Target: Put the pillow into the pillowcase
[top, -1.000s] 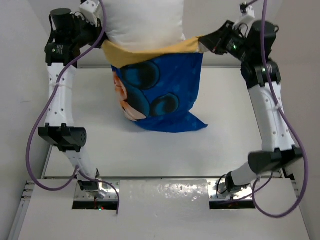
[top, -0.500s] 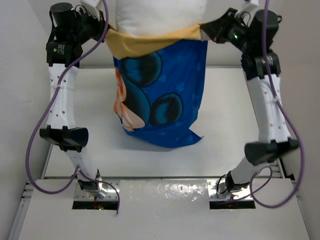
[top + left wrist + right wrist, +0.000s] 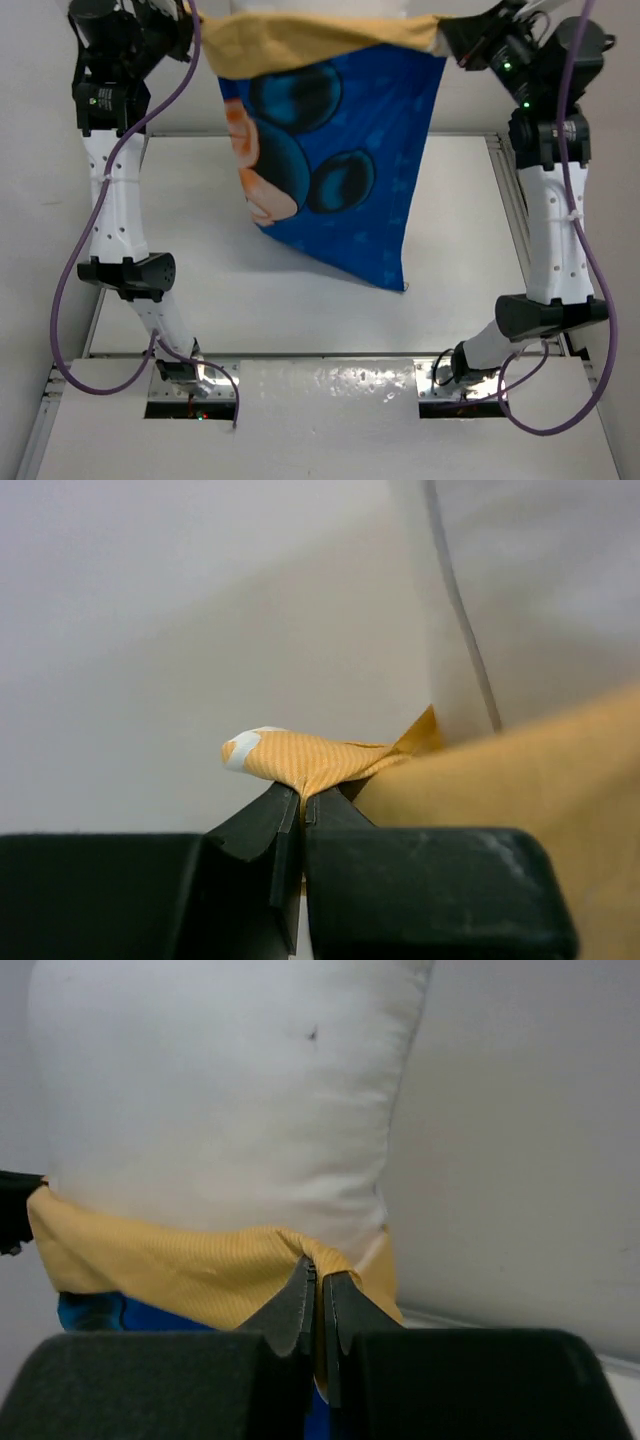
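Note:
The pillowcase [image 3: 330, 170] hangs by its mouth between my two arms, blue mouse-print side toward the top camera, its orange-yellow rim [image 3: 310, 35] stretched across the top of the view. Its lower corner [image 3: 395, 280] hangs low over the table. My left gripper [image 3: 188, 22] is shut on the rim's left end, seen as a bunched orange fold [image 3: 300, 763] between its pads [image 3: 300, 810]. My right gripper [image 3: 447, 35] is shut on the rim's right end [image 3: 300, 1250]. The white pillow [image 3: 220, 1100] bulges up out of the case mouth in the right wrist view.
The white table [image 3: 200, 290] lies under the hanging case, with a raised frame edge [image 3: 505, 200] on the right. Both arm bases [image 3: 190, 375] sit at the near edge. A pale wall [image 3: 200, 630] stands close behind the grippers.
Both grippers have risen and moved apart, lifting the case higher and stretching its mouth wider. The case bottom has come up off the table and the pillow sits deeper inside.

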